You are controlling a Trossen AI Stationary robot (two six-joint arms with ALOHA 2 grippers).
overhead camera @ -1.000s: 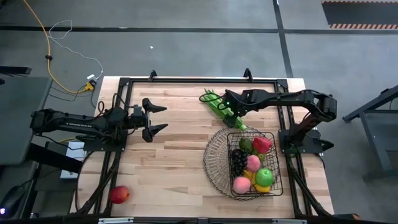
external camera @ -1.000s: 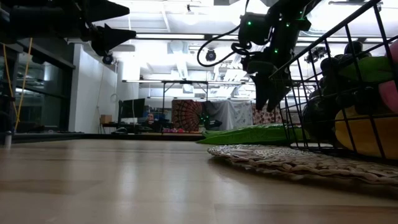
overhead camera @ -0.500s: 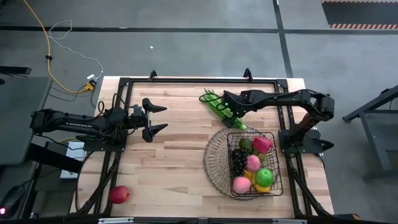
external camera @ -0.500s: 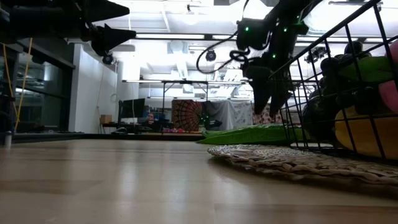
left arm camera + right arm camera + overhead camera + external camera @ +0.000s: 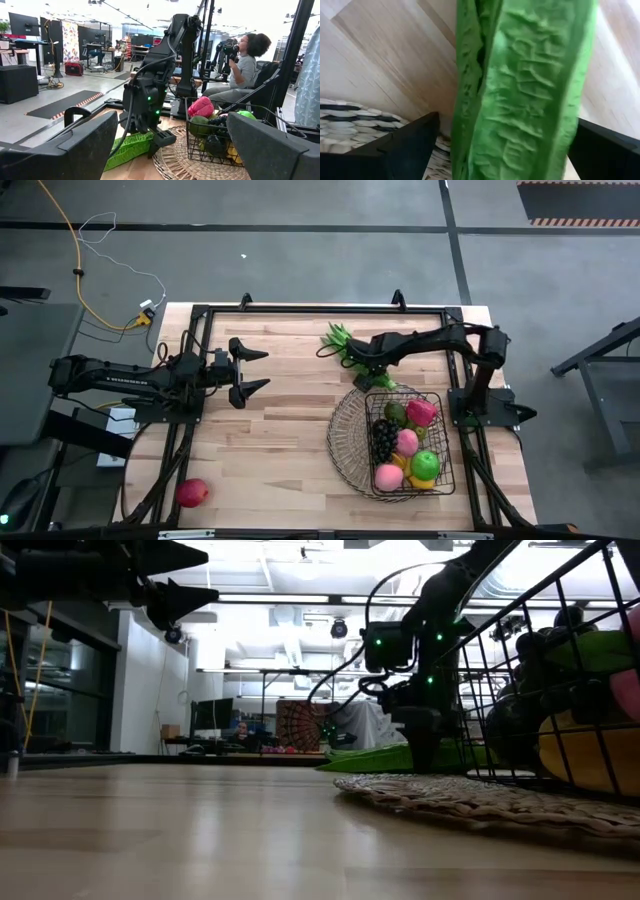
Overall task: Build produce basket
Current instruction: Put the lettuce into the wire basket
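The leafy greens (image 5: 338, 340) lie flat on the table just beyond the basket (image 5: 345, 435), a rectangular wire one on a round woven mat, holding several pieces of produce (image 5: 405, 442). My right gripper (image 5: 368, 368) points down over the greens' basket end, open. In the right wrist view its two fingers (image 5: 407, 145) stand on either side of the leafy greens (image 5: 520, 100), and no touch shows. My left gripper (image 5: 255, 370) waits open above the table's left part.
A red apple (image 5: 192, 492) lies alone near the table's near left corner. A black frame (image 5: 300, 308) runs around the table top. A seated person (image 5: 240, 70) shows in the room beyond the table. Bare wood (image 5: 290, 440) lies between the left gripper and the basket.
My right gripper has gone down to the leafy greens and now stands low over them, by the basket's far rim, with its arm drawn in toward the table's right edge. The greens and the basket have stayed in place.
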